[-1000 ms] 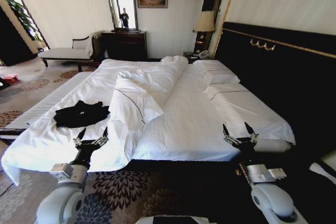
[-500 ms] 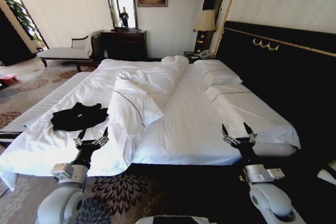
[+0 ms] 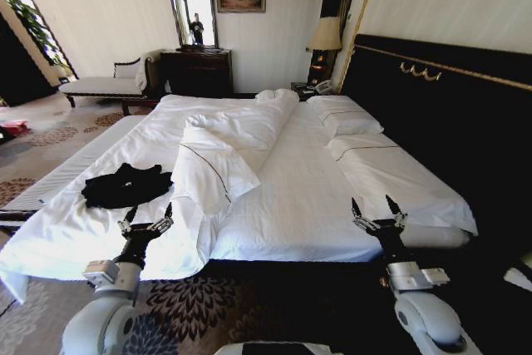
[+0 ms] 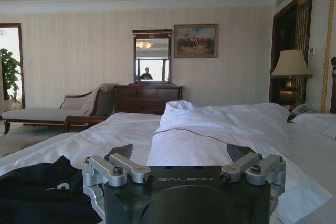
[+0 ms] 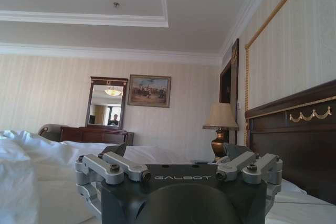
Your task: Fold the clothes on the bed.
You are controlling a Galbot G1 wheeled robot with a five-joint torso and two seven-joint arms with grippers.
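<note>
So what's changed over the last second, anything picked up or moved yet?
Nothing has been picked up. The whole head view has shifted slightly, so the camera moved, not the things. The black T-shirt lies crumpled where it was on the bed, untouched. The left gripper and right gripper stay open, raised at the bed's near edge, holding nothing.

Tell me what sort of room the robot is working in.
Most likely a hotel bedroom: a large bed with white linen and a tall dark headboard, a bedside lamp beside a phone, and a chaise bench by the dresser and mirror.
</note>
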